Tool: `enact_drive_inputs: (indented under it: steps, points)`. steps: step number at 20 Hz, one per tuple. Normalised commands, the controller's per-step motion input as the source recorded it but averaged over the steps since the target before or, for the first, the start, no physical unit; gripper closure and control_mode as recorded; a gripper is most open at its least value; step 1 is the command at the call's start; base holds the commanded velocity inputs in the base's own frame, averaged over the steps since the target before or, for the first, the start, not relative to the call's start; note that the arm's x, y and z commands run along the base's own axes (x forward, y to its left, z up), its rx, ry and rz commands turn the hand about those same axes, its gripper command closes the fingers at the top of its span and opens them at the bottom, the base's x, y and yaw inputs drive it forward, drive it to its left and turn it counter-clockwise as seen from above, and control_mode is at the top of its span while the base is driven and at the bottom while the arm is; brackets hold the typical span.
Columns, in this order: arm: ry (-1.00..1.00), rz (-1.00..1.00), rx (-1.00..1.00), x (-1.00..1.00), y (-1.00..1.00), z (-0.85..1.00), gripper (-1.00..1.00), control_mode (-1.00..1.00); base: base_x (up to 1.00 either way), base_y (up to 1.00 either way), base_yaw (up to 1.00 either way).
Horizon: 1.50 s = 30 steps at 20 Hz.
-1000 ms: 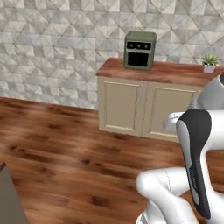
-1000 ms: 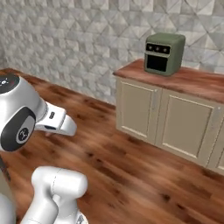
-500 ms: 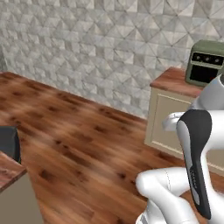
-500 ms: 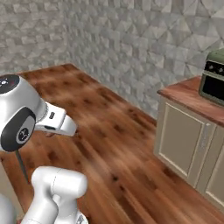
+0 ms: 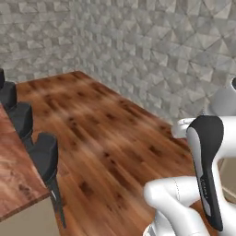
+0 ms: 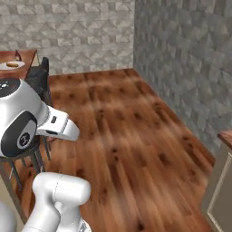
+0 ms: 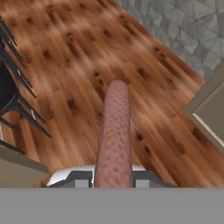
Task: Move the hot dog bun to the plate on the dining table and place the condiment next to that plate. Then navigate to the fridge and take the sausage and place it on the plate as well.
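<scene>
The gripper (image 7: 114, 181) pinches the sausage (image 7: 115, 131) by one end; a jolt while driving toward the table (image 5: 16, 182) could shake it loose

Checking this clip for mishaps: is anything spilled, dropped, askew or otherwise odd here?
Nothing stands out. The slender reddish-brown sausage sits straight in the gripper, the black chairs stand upright by the reddish-brown wooden table.

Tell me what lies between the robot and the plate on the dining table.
In the right base view, black chairs stand beside the dining table; the plate holding the bun sits beyond them. The gripper holds the sausage.
</scene>
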Motion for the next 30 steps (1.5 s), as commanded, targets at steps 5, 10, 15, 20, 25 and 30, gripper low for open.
enact_drive_inputs:
  steps: [5,10,15,20,25,30]
  points:
    - [0.00,0.00,0.00,0.00,0.00,0.00,1.00,1.00,1.00,-0.22,0.49]
    - [0.00,0.00,0.00,0.00,0.00,0.00,1.00,1.00,1.00,-0.62,0.35]
    - [0.00,0.00,0.00,0.00,0.00,0.00,1.00,1.00,1.00,-0.67,0.26]
    - [0.00,0.00,0.00,0.00,0.00,0.00,1.00,1.00,1.00,-0.34,0.21]
    - [0.00,0.00,0.00,0.00,0.00,0.00,1.00,1.00,1.00,-0.06,0.24]
    - [0.00,0.00,0.00,0.00,0.00,0.00,1.00,1.00,1.00,-0.16,0.42]
